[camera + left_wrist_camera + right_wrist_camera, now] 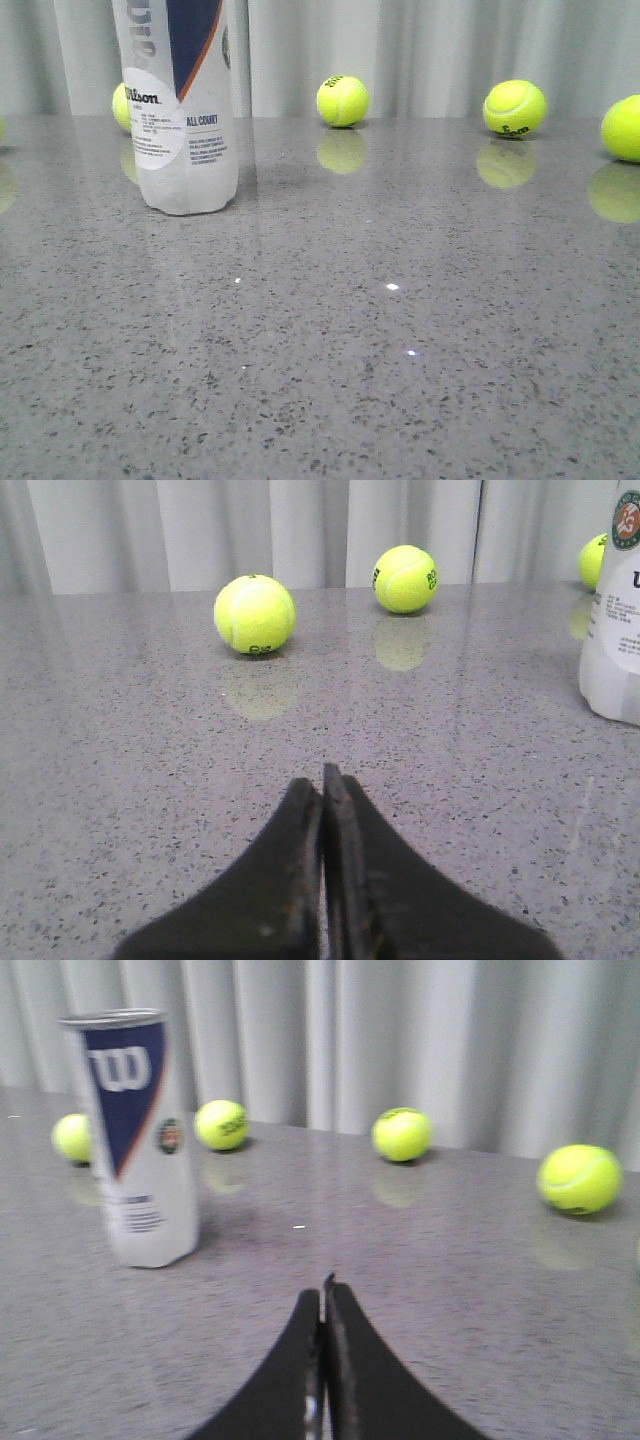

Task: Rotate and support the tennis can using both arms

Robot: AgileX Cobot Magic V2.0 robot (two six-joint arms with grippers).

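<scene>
With the tennis can [186,110] standing upright on the bench [400,340] at its far left, both the left pincer [323,780] and right pincer [324,1292], closed and empty, should open first, then approach from opposite sides.

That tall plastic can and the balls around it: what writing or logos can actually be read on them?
"Wilson": white label on the tennis can.
"ALL COURT": same label, right of the brand name.
"W": large white logo on the can's navy panel, right wrist view.
Round emblem beside the panel: too small to read.
Fine print on the label: too small.
Black marks on the tennis balls: too blurred.
</scene>
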